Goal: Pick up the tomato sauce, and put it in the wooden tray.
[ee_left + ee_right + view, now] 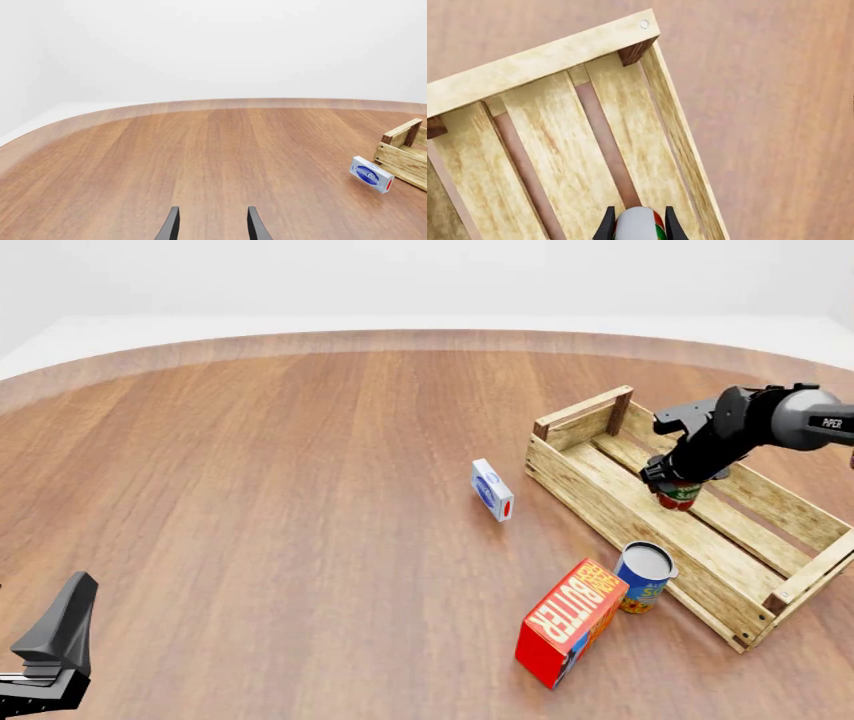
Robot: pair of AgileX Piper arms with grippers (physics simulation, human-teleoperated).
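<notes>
I am holding the tomato sauce (639, 224) clamped between my right gripper (678, 490) fingers above the slatted floor of the wooden tray (583, 423), so only lowering and releasing it seems left, while my left gripper (212, 224) is waiting open and empty.

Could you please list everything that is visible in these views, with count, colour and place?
tomato sauce: one, red can with green band, held over the tray's slats.
wooden tray: one, light wood, right side of the table.
blue-and-yellow can: one, upright, just outside the tray's near wall.
BUTTER box: one, red, beside that can.
small box: one, white and blue, left of the tray.
table: one, brown wood.
right gripper: one, black, above the tray.
left gripper: one, black, near left edge.
</notes>
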